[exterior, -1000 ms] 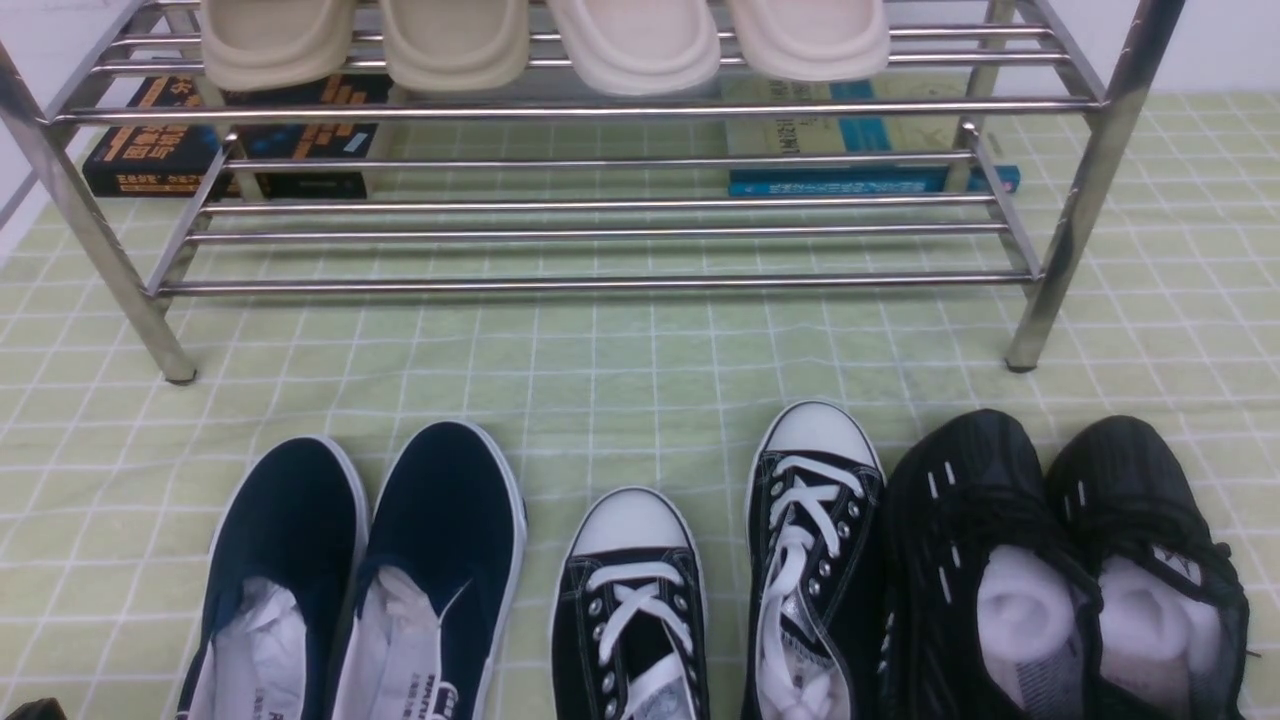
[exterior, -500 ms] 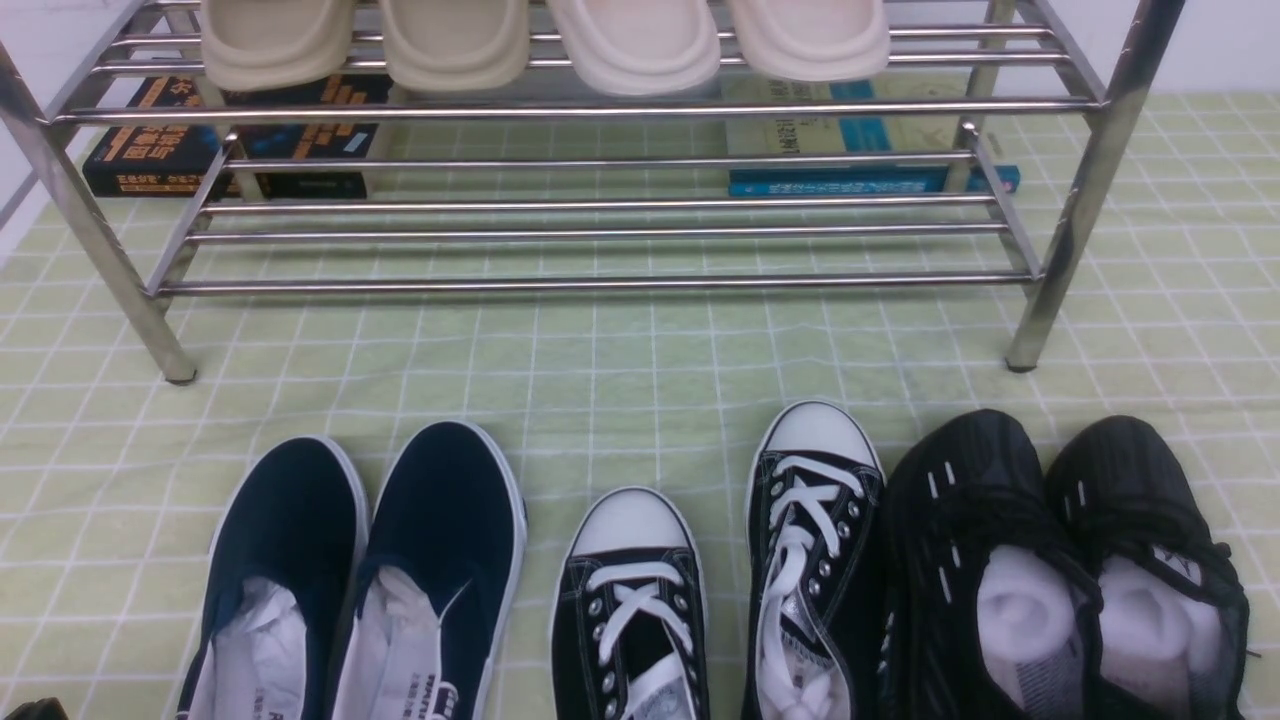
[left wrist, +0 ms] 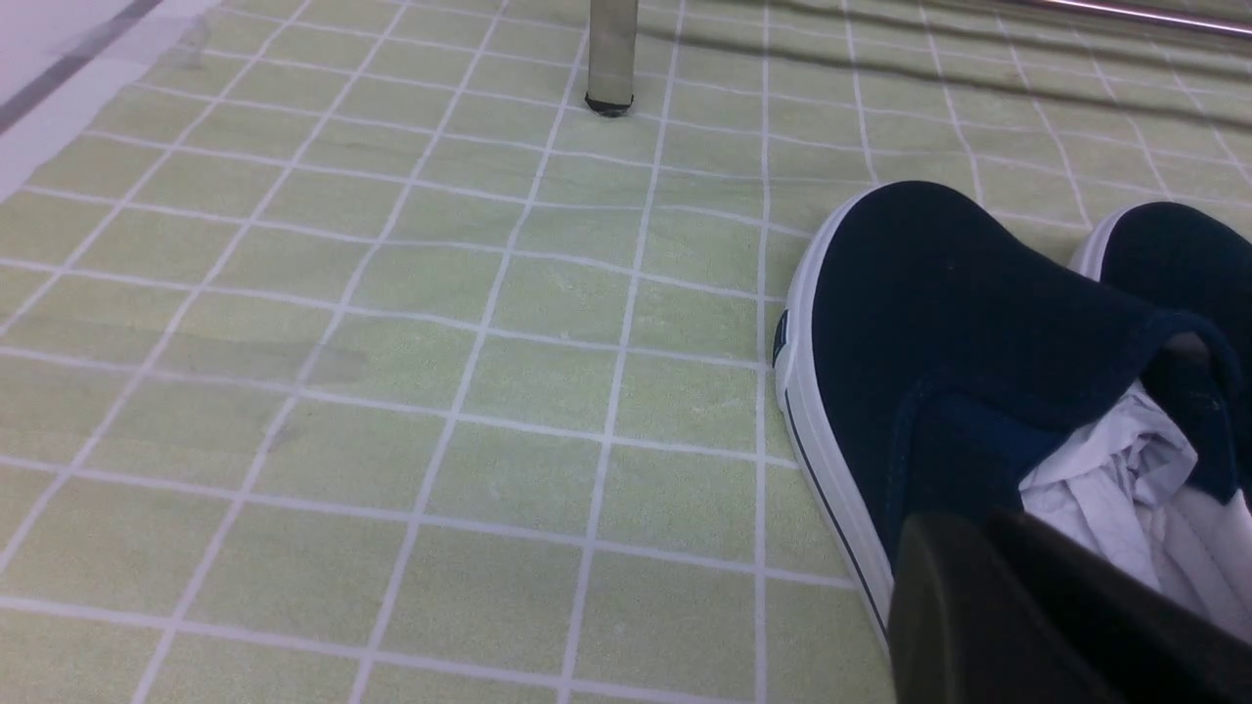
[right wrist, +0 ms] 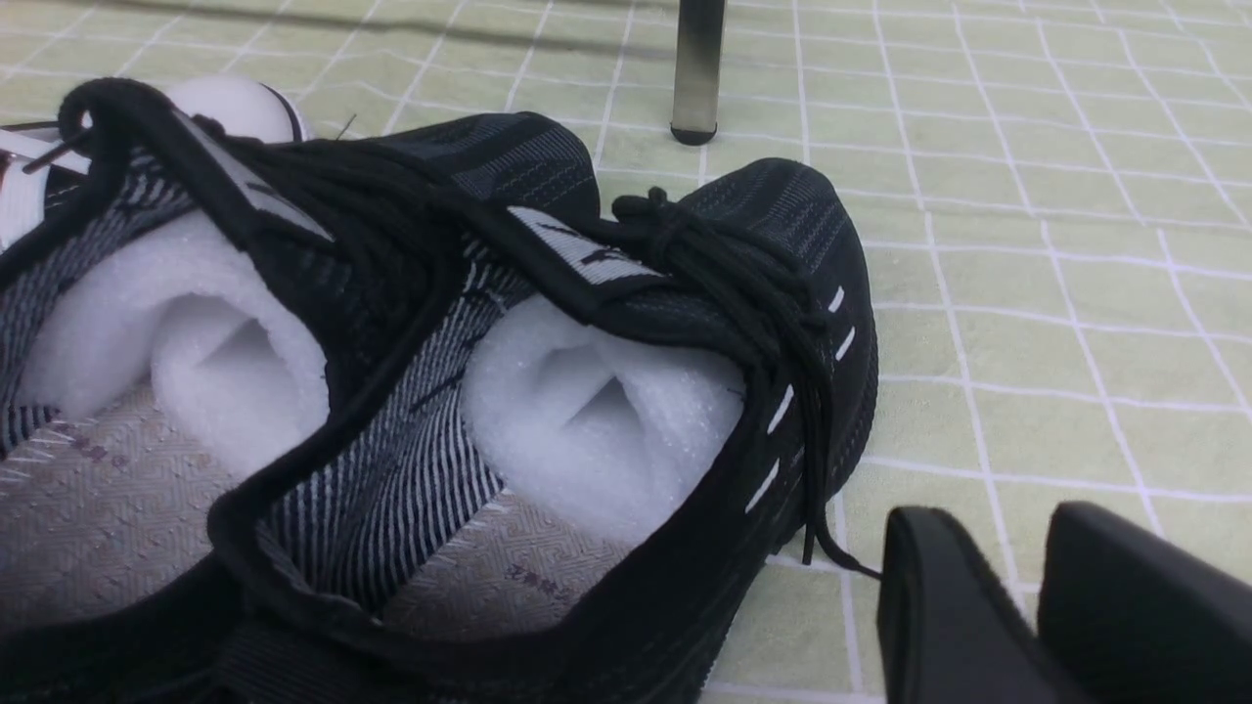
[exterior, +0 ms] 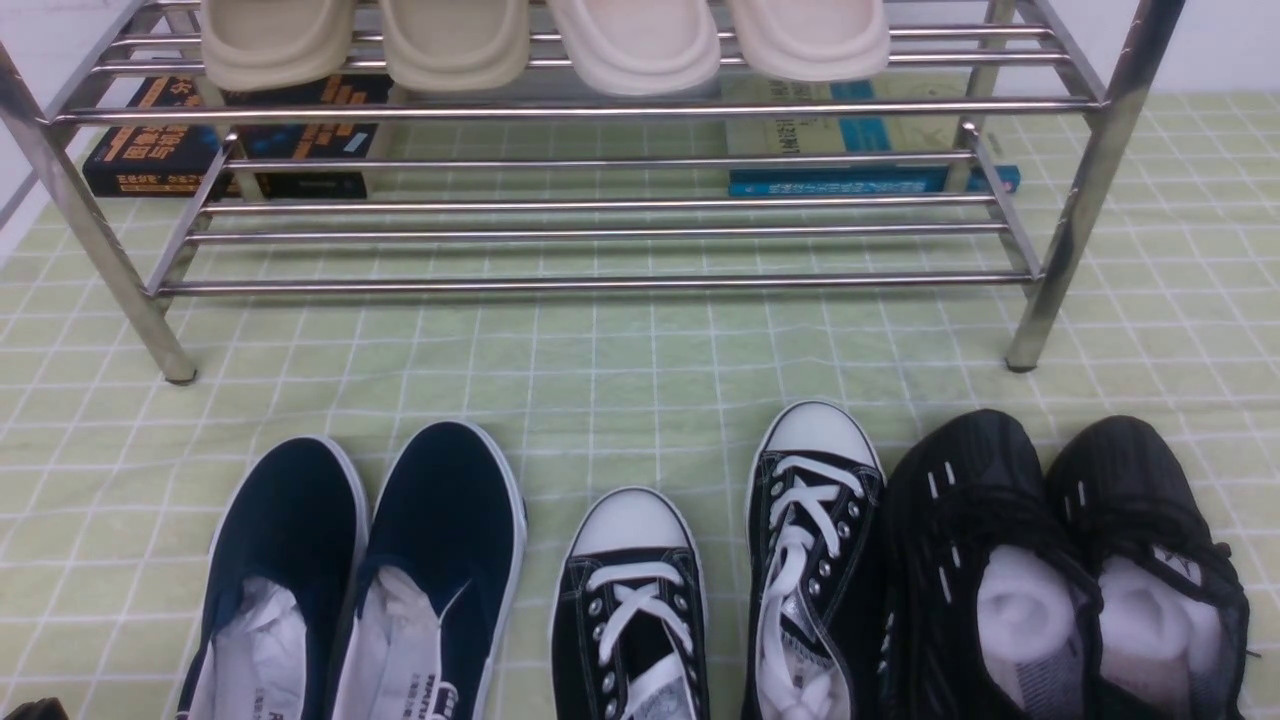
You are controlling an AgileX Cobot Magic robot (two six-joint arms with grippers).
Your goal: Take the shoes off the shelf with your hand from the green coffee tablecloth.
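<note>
The right gripper (right wrist: 1037, 596) shows only as two dark finger tips in its wrist view. They stand close together with a thin slit between them and nothing gripped; the jaws stand partly open. It hovers low, just beside the outer flank of the shoes (right wrist: 509, 391), a pair of black knit sneakers with white dash marks. The left gripper (left wrist: 1027, 616) appears as one dark block with no visible gap, seemingly shut and empty, just beside the navy slip-ons (left wrist: 978, 342).

In the front view, the shoes (exterior: 1060, 560) sit side by side on the green coffee tablecloth (exterior: 620, 380) near its front right corner, touching the black canvas sneakers (exterior: 810, 560). The shelf (exterior: 600, 240) stands farther back, its lower tier bare, pale slippers (exterior: 540, 40) on top.

The shoes look light, with soft, yielding knit uppers and white foam stuffing. The firmer heel collar or the sole edge probably offers the surest hold.
</note>
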